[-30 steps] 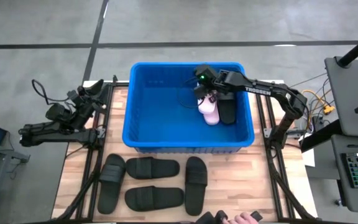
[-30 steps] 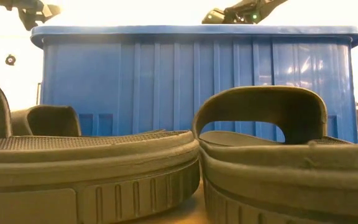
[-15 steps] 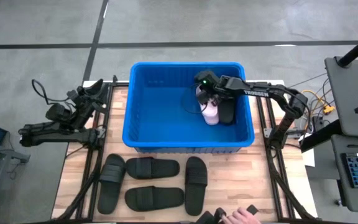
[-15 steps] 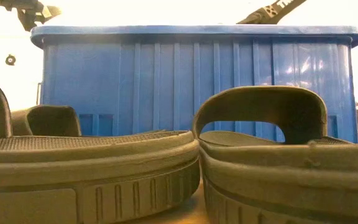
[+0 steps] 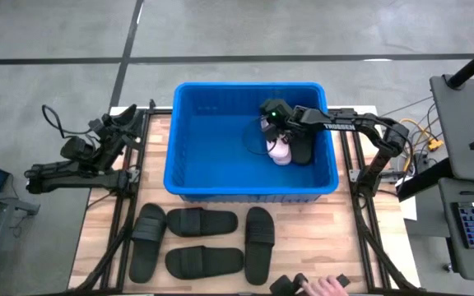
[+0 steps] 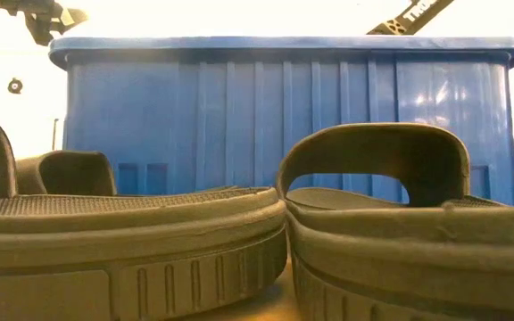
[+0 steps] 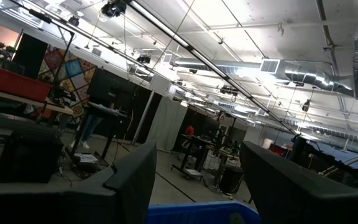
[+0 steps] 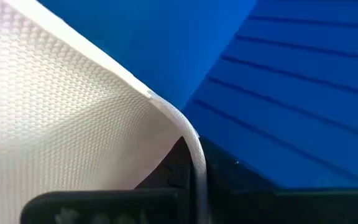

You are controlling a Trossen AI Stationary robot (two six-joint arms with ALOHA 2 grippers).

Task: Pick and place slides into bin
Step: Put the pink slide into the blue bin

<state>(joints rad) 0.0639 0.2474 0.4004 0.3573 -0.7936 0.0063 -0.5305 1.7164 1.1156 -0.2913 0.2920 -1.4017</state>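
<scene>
The blue bin [image 5: 220, 191] stands in the middle of the table; its ribbed wall fills the low view [image 6: 239, 116]. My right gripper [image 5: 273, 117] is down inside the bin at its right side, shut on a pale pink slide [image 5: 280, 150], whose white textured surface fills the left part of the right wrist view [image 8: 55, 118]. A black slide [image 5: 303, 148] lies on the bin's floor right beside it. Several black slides [image 5: 202, 242] lie flat on the table in front of the bin. My left gripper [image 7: 194, 186] is open and empty, parked off the table's left edge [image 5: 97, 152]. My right gripper holds the pale pink slide by its far end [image 5: 270, 130], coming from above and slanting in from the table's right. A dark finger [image 8: 104, 205] lies against the slide's textured face. The slide hangs below the gripper inside the bin; whether its lower end touches the floor I cannot tell.
A person's hand [image 5: 323, 285] shows at the table's near edge. Two black slides [image 6: 239, 241] lie close in front of the low camera. The bin's left half [image 5: 212, 140] is bare floor. A monitor and keyboard stand to the right of the table.
My right gripper has gone down deeper into the bin and a little toward the table's right edge, still shut on the pale pink slide, which has sunk with it beside the black slide. The bin has shifted slightly toward the table's right.
</scene>
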